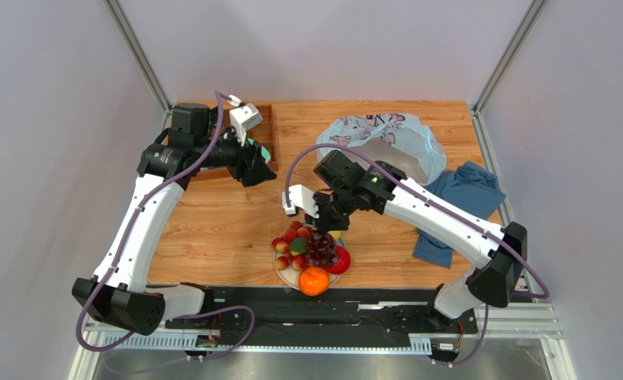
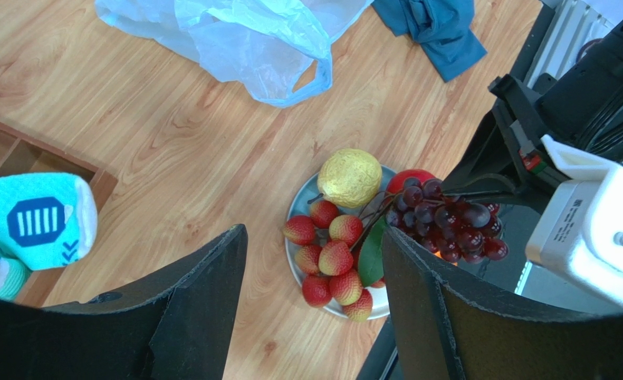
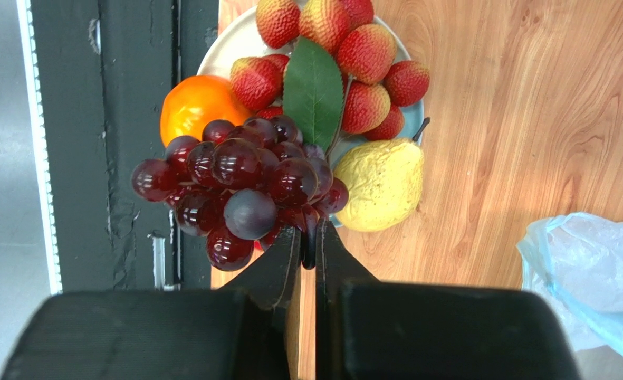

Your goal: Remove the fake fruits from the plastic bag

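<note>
My right gripper (image 3: pixel 310 237) is shut on the dark stem of the purple grape bunch (image 3: pixel 243 186), which hangs low over the plate (image 1: pixel 284 273). On the plate lie the yellow pear (image 3: pixel 382 184), the orange (image 3: pixel 191 101), the red apple (image 1: pixel 340 260) and the red-yellow cluster with a green leaf (image 3: pixel 346 47). The pale-blue plastic bag (image 1: pixel 382 141) lies crumpled at the back of the table, apart from both arms. My left gripper (image 1: pixel 263 170) stands open and holds nothing, raised over the left of the table and looking down at the plate (image 2: pixel 294 214).
A wooden tray (image 1: pixel 263 131) at the back left holds teal-and-white socks (image 2: pixel 33 220). A dark-blue cloth (image 1: pixel 457 210) lies at the right under my right arm. The plate sits close to the table's near edge, by the black rail.
</note>
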`<action>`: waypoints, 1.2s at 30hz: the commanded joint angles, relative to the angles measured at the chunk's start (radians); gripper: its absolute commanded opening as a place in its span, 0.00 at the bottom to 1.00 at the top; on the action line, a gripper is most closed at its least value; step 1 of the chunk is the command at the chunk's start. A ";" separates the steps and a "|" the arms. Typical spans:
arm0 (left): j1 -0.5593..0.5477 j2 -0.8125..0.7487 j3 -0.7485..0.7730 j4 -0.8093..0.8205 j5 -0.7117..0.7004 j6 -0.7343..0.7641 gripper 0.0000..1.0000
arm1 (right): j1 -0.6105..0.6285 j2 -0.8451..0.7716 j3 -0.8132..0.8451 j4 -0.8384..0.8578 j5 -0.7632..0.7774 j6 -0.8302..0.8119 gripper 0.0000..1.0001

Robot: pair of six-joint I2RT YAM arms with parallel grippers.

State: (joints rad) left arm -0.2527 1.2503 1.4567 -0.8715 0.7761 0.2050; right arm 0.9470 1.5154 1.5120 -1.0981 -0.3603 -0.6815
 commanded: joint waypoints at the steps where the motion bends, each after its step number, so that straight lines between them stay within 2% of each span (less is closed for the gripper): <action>1: 0.003 0.011 0.007 0.019 0.017 0.014 0.72 | 0.004 0.026 0.047 0.081 0.003 0.036 0.05; 14: 0.004 0.072 0.020 0.035 0.054 -0.012 0.72 | 0.004 0.210 0.135 0.164 0.109 0.125 0.01; 26: 0.004 0.107 0.059 0.069 0.055 -0.047 0.71 | 0.004 0.275 0.139 0.145 0.228 0.123 0.09; 29: 0.006 0.115 0.077 0.069 0.063 -0.055 0.71 | 0.004 0.278 0.120 0.147 0.239 0.135 0.34; 30: 0.006 0.118 0.082 0.071 0.074 -0.055 0.71 | 0.006 0.276 0.116 0.159 0.257 0.148 0.51; 32: 0.009 0.120 0.096 0.065 0.100 -0.053 0.72 | 0.006 0.263 0.125 0.170 0.261 0.175 0.60; 36: 0.027 0.118 0.183 0.051 0.129 -0.061 0.73 | 0.004 0.226 0.154 0.179 0.271 0.191 0.68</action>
State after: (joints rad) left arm -0.2436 1.3705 1.5379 -0.8364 0.8410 0.1585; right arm 0.9482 1.7916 1.6222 -0.9585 -0.1211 -0.5320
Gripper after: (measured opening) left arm 0.719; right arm 0.647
